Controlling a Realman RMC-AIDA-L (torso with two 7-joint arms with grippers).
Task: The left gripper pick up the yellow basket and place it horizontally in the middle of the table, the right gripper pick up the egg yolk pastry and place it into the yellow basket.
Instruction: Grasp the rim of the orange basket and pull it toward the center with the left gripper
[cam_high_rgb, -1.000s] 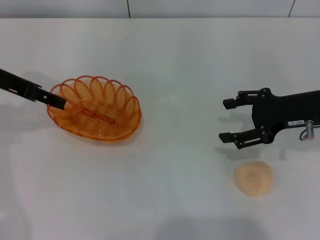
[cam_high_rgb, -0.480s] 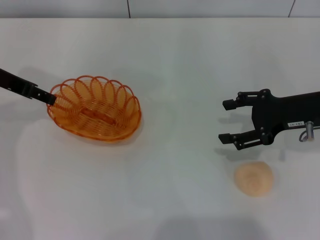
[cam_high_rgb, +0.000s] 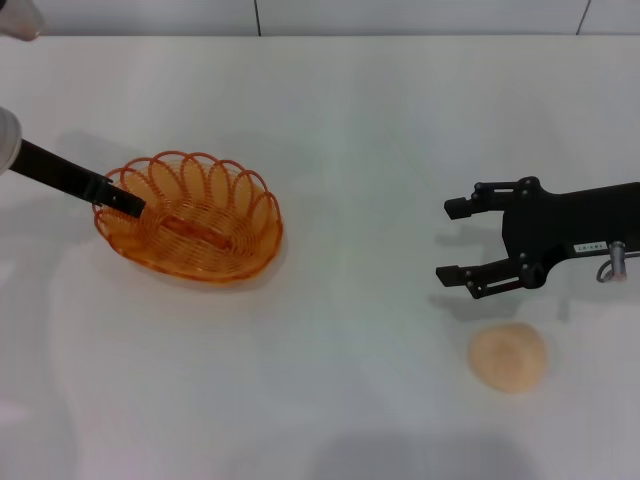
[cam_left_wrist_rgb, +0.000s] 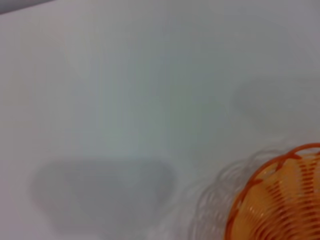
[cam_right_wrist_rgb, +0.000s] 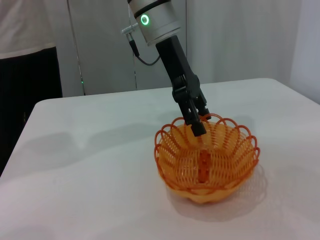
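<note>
Egg yolk pastry (cam_high_rgb: 509, 357) rests on the table (cam_high_rgb: 360, 120) at five o'clock. Right gripper (cam_high_rgb: 453, 240), fingers apart, hovers just beyond it. Yellow basket (cam_high_rgb: 190, 217) sits at nine o'clock; left gripper (cam_right_wrist_rgb: 198, 125) at its rim, finger state cannot be told

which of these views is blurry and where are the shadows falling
The left wrist view is soft all over: the yellow basket rim smears at its corner and faint grey shadows lie on the table. The head view is sharp, with a soft shadow under the right gripper near the egg yolk pastry. The right wrist view is clear, showing the left gripper at the basket rim.
</note>
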